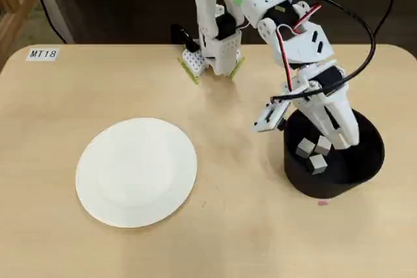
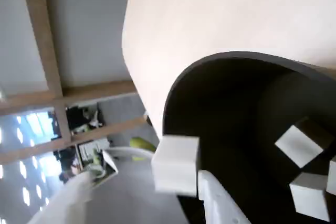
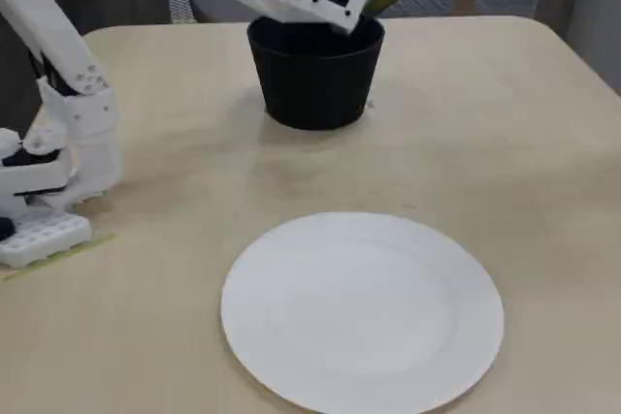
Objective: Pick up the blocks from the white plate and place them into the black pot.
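Observation:
The white plate (image 1: pixel 137 172) (image 3: pixel 364 312) lies bare on the table, with no blocks on it. Three blocks (image 1: pixel 305 146) (image 1: pixel 324 142) (image 1: pixel 318 163) show inside the black pot (image 1: pixel 368 161) (image 3: pixel 315 75). My gripper (image 1: pixel 303 133) (image 3: pixel 330 15) hangs over the pot's mouth, its jaws spread apart. In the wrist view one white block (image 2: pixel 176 163) sits right beside my fixed finger (image 2: pixel 215 203) above the pot's interior, and other blocks (image 2: pixel 299 145) (image 2: pixel 310 195) lie on the pot's floor. The fixed view hides the pot's inside.
The arm's base (image 1: pixel 212 56) (image 3: pixel 44 230) is clamped at the table's back edge. A label reading MT18 (image 1: pixel 43 54) sits at the overhead view's far left corner. Bare tabletop lies between plate and pot.

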Robot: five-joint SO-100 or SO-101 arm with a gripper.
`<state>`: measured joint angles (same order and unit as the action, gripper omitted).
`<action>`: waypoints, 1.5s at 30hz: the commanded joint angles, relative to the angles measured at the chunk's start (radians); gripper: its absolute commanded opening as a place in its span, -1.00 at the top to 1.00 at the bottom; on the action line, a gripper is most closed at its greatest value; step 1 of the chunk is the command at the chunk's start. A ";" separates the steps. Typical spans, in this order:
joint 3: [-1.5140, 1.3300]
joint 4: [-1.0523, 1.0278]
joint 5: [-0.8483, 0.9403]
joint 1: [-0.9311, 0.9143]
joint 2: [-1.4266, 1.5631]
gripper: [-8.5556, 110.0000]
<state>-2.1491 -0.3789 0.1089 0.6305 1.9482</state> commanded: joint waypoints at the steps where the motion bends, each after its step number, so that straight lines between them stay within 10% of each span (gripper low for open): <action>1: 0.003 -0.012 0.005 -0.002 0.048 0.23; 7: -0.006 -0.064 -0.020 -0.071 0.156 0.89; 18: -0.192 -0.477 -0.106 -0.532 0.784 0.90; 45: -0.801 -0.680 -0.041 -0.525 1.304 0.90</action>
<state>-2.9391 -1.0661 0.0736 0.1043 3.2474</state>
